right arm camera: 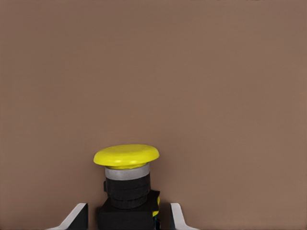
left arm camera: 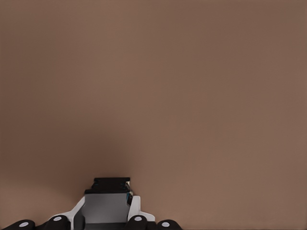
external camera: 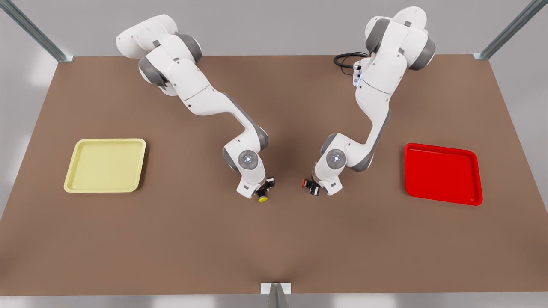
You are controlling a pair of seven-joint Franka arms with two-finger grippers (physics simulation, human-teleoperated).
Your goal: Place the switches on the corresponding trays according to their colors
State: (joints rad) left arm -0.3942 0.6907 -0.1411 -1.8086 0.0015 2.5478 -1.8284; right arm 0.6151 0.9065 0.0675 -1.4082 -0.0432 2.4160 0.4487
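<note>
yellow tray [external camera: 105, 165] holds nothing | red tray [external camera: 443, 173] holds nothing | two switches | my right gripper [external camera: 262, 192] grips yellow switch [right arm camera: 126, 179] | my left gripper [external camera: 311, 187] grips red switch [external camera: 305, 183]

Front view looks down from high opposite the arms; wrist views sit close above the table [external camera: 274, 239]

We see a flat brown tabletop [external camera: 274, 239]; grey metal frame posts [external camera: 32, 30] at its far corners, another at its near edge.
</note>
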